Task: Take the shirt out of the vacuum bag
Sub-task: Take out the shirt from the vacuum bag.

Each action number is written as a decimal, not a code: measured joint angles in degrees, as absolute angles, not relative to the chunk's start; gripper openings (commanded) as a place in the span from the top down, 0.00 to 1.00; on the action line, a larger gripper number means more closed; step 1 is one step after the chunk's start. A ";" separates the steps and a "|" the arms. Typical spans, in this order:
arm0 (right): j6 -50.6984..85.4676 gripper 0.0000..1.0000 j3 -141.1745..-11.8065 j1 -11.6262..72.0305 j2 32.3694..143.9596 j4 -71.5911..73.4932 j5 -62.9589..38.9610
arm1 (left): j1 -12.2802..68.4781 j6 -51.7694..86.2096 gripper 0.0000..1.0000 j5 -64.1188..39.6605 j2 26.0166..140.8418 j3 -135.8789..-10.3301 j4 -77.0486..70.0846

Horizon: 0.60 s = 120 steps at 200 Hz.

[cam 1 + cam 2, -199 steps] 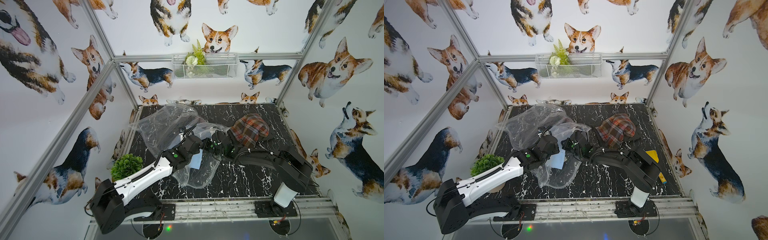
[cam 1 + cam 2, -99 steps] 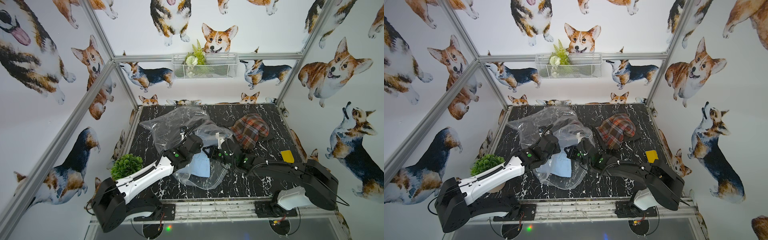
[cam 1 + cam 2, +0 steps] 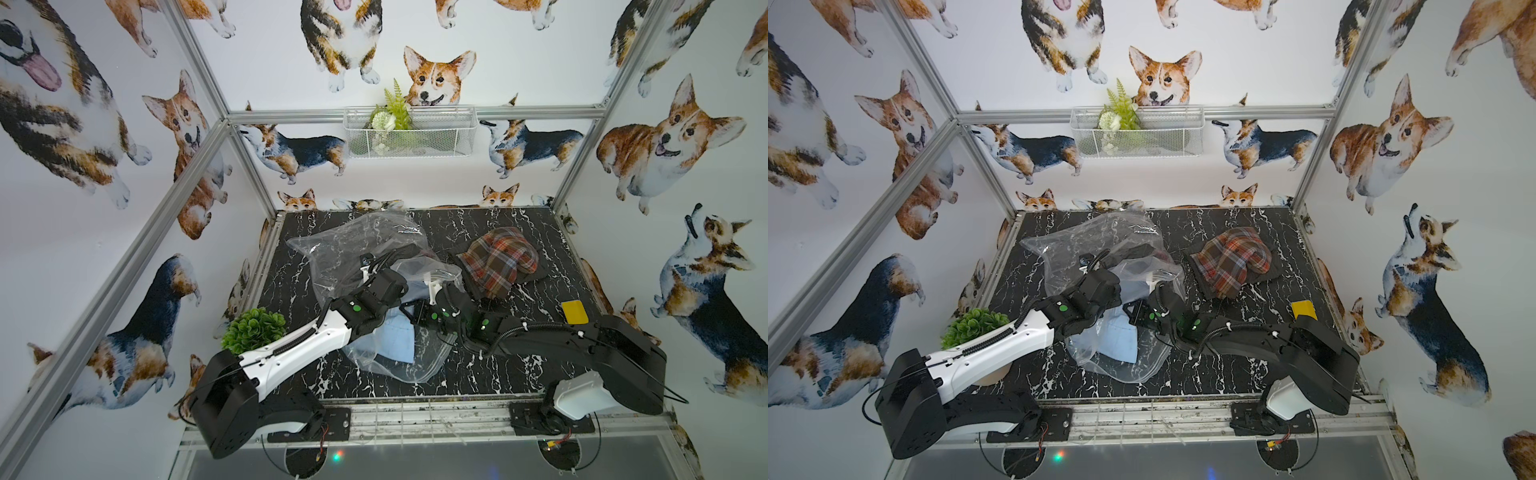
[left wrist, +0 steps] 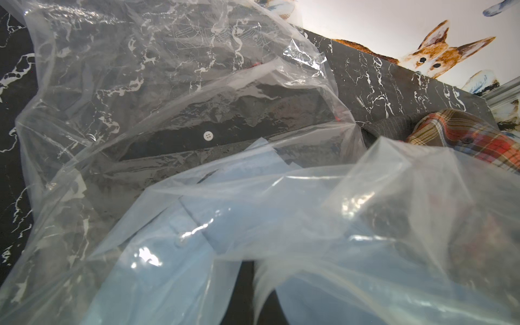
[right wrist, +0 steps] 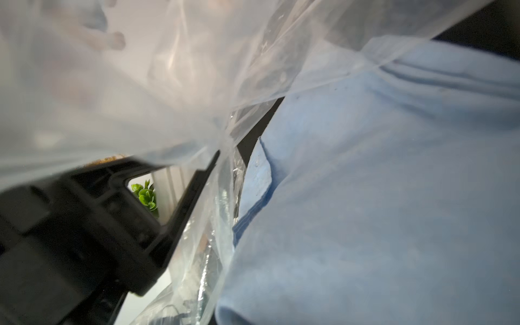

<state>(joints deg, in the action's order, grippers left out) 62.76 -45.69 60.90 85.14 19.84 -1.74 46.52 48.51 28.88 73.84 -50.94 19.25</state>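
The clear vacuum bag (image 3: pixel 415 365) (image 3: pixel 1142 365) lies crumpled at the front middle of the black marble table in both top views. A light blue shirt (image 3: pixel 395 340) (image 3: pixel 1117 340) shows inside it. My left gripper (image 3: pixel 405 289) (image 3: pixel 1117 286) is shut on a pinch of the bag's plastic (image 4: pixel 365 211), which gathers to a point at its dark fingers (image 4: pixel 247 295). My right gripper (image 3: pixel 415 311) (image 3: pixel 1136 311) is at the bag's right side. The blue shirt (image 5: pixel 380 197) fills the right half of the right wrist view, with bag plastic (image 5: pixel 140 98) beside it.
A second clear bag (image 3: pixel 353 245) (image 4: pixel 168 84) holding a dark garment lies behind at the left. A plaid shirt (image 3: pixel 498 262) sits back right, a yellow pad (image 3: pixel 574 311) near the right edge, a green plant (image 3: pixel 253 330) front left, and a wire basket (image 3: pixel 409 133) on the back wall.
The right gripper has come toward the table's front, dragging the bag with it. More of the blue shirt shows. The right arm has folded back toward its base.
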 measured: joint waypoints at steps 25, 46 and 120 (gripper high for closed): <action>62.17 1.00 -48.05 63.00 85.60 18.59 -3.36 | 46.46 48.88 1.00 29.26 74.11 -50.72 19.20; 62.24 1.00 -47.13 63.37 84.71 18.59 -4.38 | 46.50 49.08 1.00 29.23 74.17 -50.35 19.38; 62.72 1.00 -43.27 63.42 74.26 14.83 -7.81 | 46.46 49.28 1.00 29.32 75.44 -50.63 19.18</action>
